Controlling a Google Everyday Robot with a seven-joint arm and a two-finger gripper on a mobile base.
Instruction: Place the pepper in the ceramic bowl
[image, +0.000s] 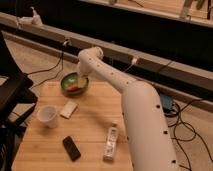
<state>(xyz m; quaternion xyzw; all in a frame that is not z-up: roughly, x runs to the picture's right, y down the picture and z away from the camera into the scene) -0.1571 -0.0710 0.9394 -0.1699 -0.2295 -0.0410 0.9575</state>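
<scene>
Gripper (80, 85) at far rim of ceramic bowl (67, 88), mostly hidden behind own wrist; we cannot make out its tips. Pepper (74, 88) only red smear inside bowl; we cannot tell whether gripper touches it. Arm (145, 125) base cut off by bottom edge. Wooden table (90, 120) near edge cut off too. Label on bottle (110, 142) unreadable.
</scene>
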